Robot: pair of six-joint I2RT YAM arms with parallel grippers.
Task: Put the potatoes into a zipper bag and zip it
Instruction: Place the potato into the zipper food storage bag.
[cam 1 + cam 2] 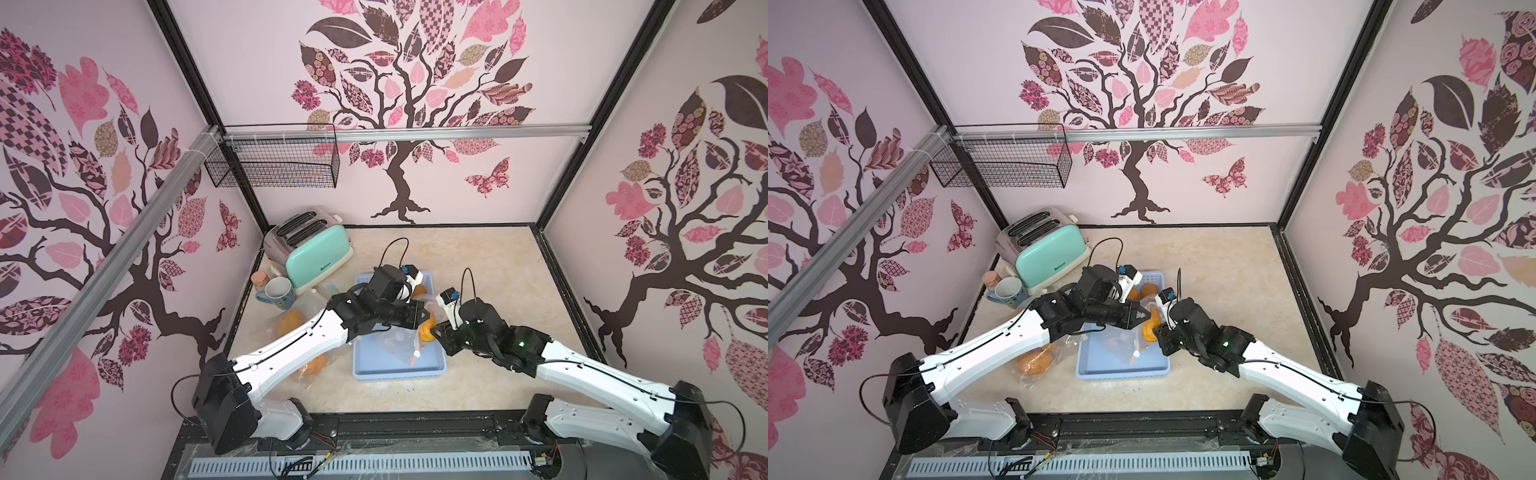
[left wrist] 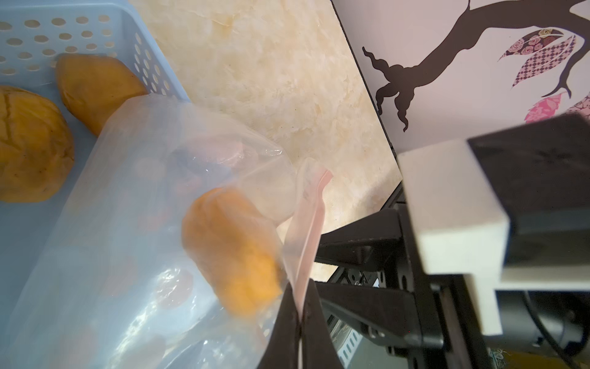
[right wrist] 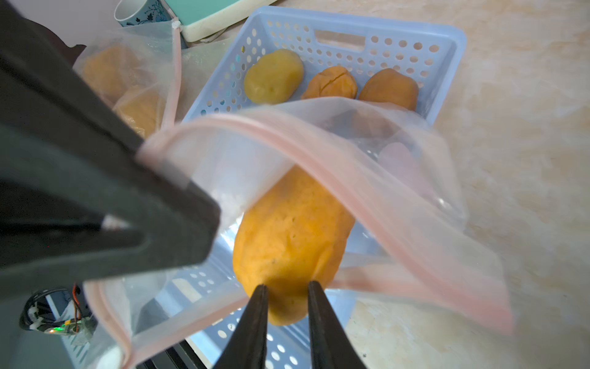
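Partway through the task. Lower left in a top view, a filled bag [image 1: 1036,363] lies on the table [image 1: 1217,266] with at least two potatoes in it. Can't tell if it's zipped.

Centre of both top views, the left hand [image 2: 300,287] is clamped tight on the pink zip strip of the open bag [image 2: 127,223]. It holds the bag's mouth up over the blue basket [image 1: 399,376].

Right of centre, the right hand [image 3: 285,287] pinches the near end of the held potato [image 3: 293,230], jaws pressed on both its sides. The far end is past the bag's mouth and the near end is outside. So it's mid-insertion, not let go.

Left to do, as I read it: push this one in and release, load the loose ones, zip the bag.

Counts:
- Bags: 2, one filled and one open.
- Loose potatoes in the basket: 3, upper middle of the right wrist view. One yellowish potato [image 3: 273,76] and two orange potatoes [image 3: 329,83] [image 3: 388,86].
- Potatoes in hand: 1.
- Potatoes in the filled bag: at least 2.
- Potatoes seen in all: six or more.
- Blue baskets: 1.
- Hands: 2.
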